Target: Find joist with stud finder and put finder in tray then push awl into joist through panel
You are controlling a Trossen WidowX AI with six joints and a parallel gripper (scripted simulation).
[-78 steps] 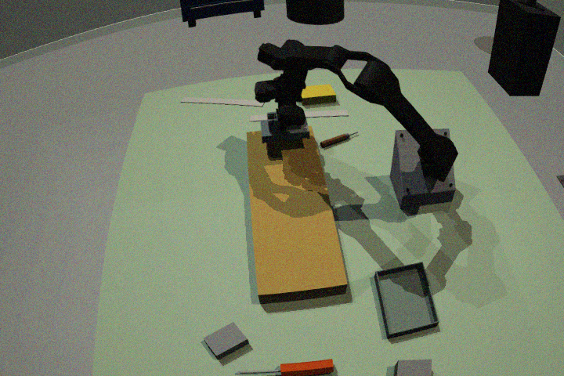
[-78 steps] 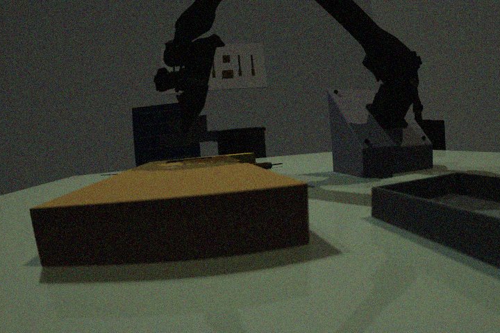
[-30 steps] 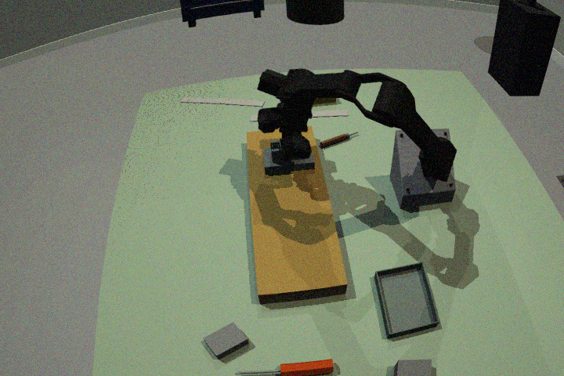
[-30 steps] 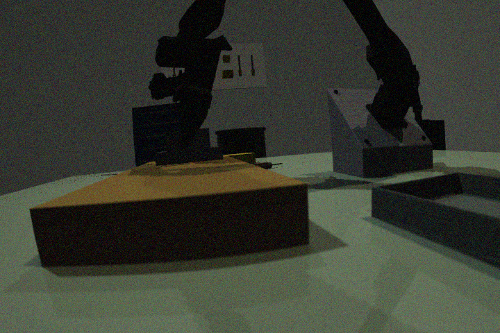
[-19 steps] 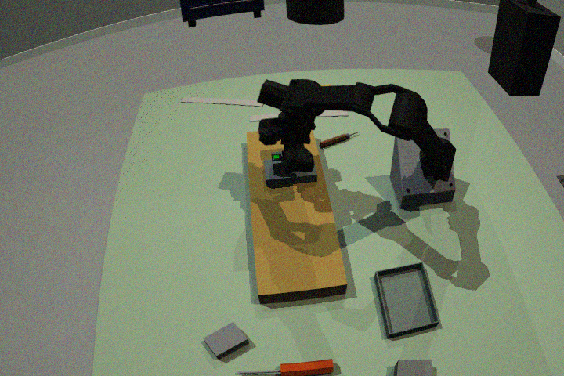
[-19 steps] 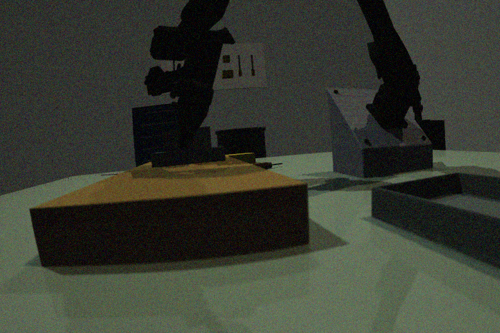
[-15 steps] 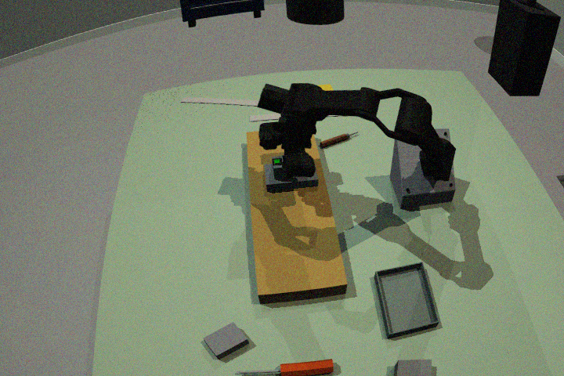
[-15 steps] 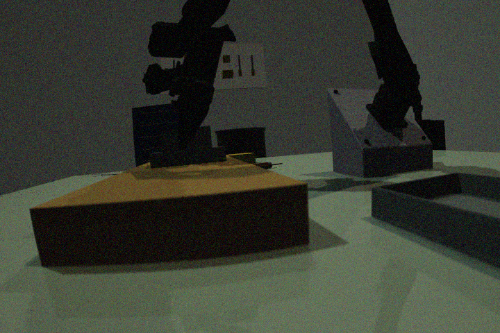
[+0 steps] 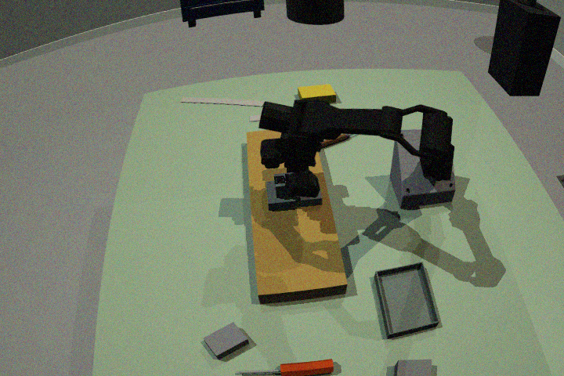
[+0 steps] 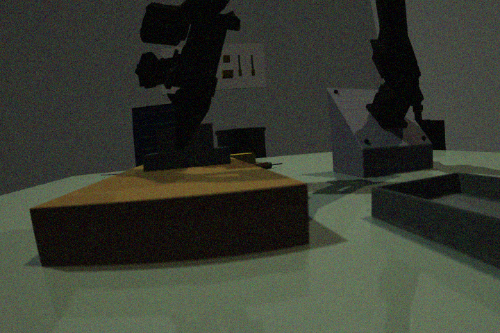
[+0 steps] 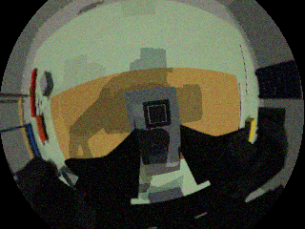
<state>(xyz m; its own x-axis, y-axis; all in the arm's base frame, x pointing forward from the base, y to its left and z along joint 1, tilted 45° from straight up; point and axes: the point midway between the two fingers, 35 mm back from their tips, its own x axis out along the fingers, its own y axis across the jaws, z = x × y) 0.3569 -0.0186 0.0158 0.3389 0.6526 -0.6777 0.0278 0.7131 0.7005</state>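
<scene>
The grey stud finder (image 9: 283,203) (image 10: 152,161) (image 11: 135,105) is at the panel's middle-to-back part, level, on or just above its top; a small gap cannot be ruled out. Its dark square display shows a thin pale outline. My gripper (image 9: 297,190) (image 10: 182,148) (image 11: 155,127) is shut on it from above. The tan floor panel (image 9: 300,276) (image 10: 219,189) (image 11: 219,95) lies flat under it, partly in the arm's shadow. The grey tray (image 9: 404,301) (image 10: 435,219) is empty. A brown-handled pointed tool (image 9: 337,141) (image 10: 264,165), likely the awl, lies behind the arm at the panel's back right.
An orange-handled tool (image 9: 307,367) with a thin shaft lies at the front. Grey blocks (image 9: 226,339) (image 9: 413,367) lie near the front. A yellow block (image 9: 316,92) (image 10: 243,157) (image 11: 250,130) and pale strips (image 9: 220,102) lie at the back. The arm's wedge base (image 9: 427,197) (image 10: 346,145) stands right of the panel.
</scene>
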